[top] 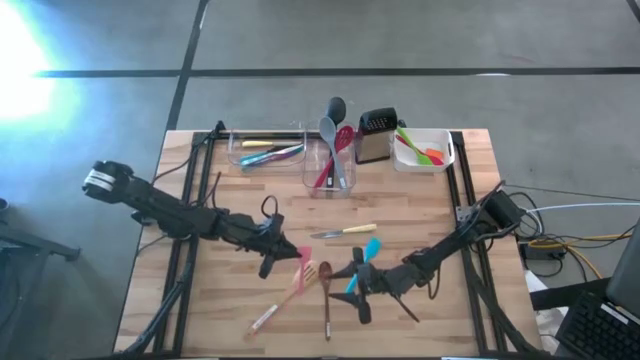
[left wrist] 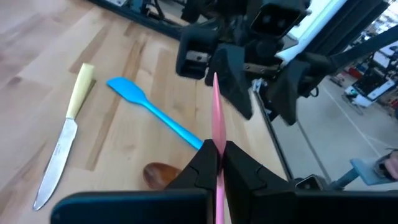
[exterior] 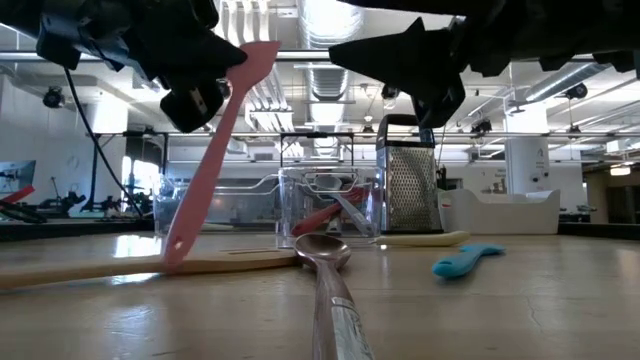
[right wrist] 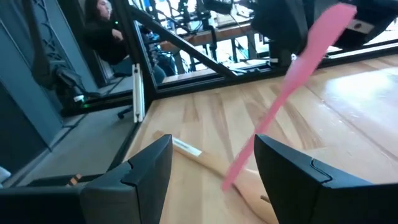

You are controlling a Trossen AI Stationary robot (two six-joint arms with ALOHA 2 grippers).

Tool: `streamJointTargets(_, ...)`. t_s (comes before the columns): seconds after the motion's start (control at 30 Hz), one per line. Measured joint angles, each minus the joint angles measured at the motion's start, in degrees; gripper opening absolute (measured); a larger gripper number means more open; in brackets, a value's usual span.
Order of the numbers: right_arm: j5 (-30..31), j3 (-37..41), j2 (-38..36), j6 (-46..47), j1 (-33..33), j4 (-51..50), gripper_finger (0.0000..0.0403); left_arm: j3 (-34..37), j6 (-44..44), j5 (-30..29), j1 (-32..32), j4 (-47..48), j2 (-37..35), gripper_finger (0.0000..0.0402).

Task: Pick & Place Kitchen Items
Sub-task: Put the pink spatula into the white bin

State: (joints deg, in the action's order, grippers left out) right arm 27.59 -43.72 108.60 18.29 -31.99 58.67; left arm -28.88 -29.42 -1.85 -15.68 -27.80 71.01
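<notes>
The pink spatula [exterior: 215, 140] is being pinched near its top end by the left gripper [top: 275, 252], fingers pressed tight on the blade. It's tilted, with its lower tip being dragged on the table [top: 230, 330] right by the wooden spoon [top: 290, 297]. So it's only half lifted, front-middle of the table.

The right gripper [top: 357, 285] is being held just beside it with jaws half open around the handle, not yet gripping it. Looks like a handover is being set up, though that's a guess.

To do this well, the spatula probably should be raised until its tip is clear of the wooden spoon, so nothing gets swept along. If it's being passed, the open jaws should be closed on the bare stretch of handle before the left grip is released. The blue spatula [top: 364, 260], knife [top: 343, 233] and brown spoon [top: 326, 295] are lying close by, so swings should be kept small.
</notes>
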Motion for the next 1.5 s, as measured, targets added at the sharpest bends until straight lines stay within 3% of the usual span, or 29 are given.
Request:
streamJointTargets(0.37,0.6,0.0,1.2,4.9,2.8,0.0,0.0219,-1.0,2.6,0.2,0.3,-4.4,-0.7,0.0012)
streamJointTargets(0.63,0.5,-0.3,-0.2,0.4,2.6,0.0,0.0219,-3.3,3.9,2.3,1.0,-4.4,-0.7,0.0012)
streamJointTargets(0.93,0.5,-1.0,-0.2,4.1,4.8,1.6,0.0219,-5.4,6.1,2.3,1.4,-4.4,-0.7,0.0012)
streamJointTargets(1.23,-2.4,-5.8,-0.1,2.8,6.1,0.5,0.0218,-6.8,8.3,2.4,2.6,-4.5,-0.7,0.0012)
streamJointTargets(1.5,-2.6,-10.4,-0.1,1.1,7.5,-6.4,0.0175,-7.7,8.9,4.0,2.6,-4.3,-0.7,0.0012)
